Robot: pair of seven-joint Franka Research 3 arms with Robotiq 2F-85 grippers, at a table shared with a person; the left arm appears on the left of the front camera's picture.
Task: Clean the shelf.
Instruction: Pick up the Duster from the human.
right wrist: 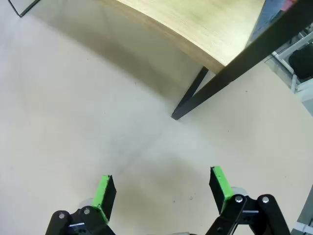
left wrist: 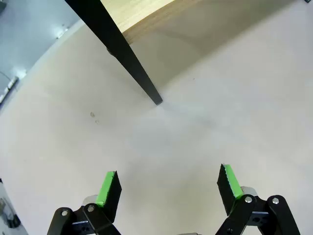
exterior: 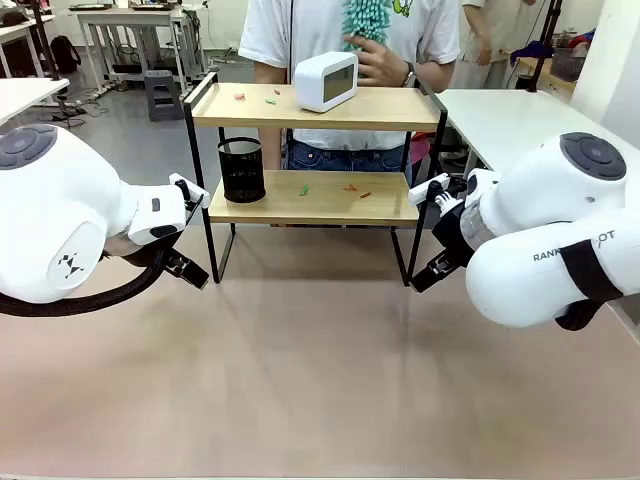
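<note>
Green-padded and black, the left pincer hung released, jaws wide apart with nothing between them, over the bare beige tabletop. It was just short of the front left leg of the small two-tier shelf, made of light wooden boards in a thin black metal frame. The right pincer was likewise slack and empty, aimed down at the tabletop near the front right leg. The shelf stood at the middle of the tabletop's far edge, between the two arms.

A black mesh pen cup sat at the left end of the lower board. A white box-shaped clock sat near the middle of the upper board. Small red and green scraps lay scattered on both boards. Behind the shelf a person held a teal fluffy duster in one hand.

The shelf looked stiff but light, so a sideways push would probably slide or tip it and shift the clock. The thin black front posts or the raised side rails seemed the best holds, since they were narrow enough for the open jaws. One pincer on each side should keep the frame from twisting. The scraps looked flat, tiny and nearly weightless, so they would likely be awkward to pinch off the smooth wood.
</note>
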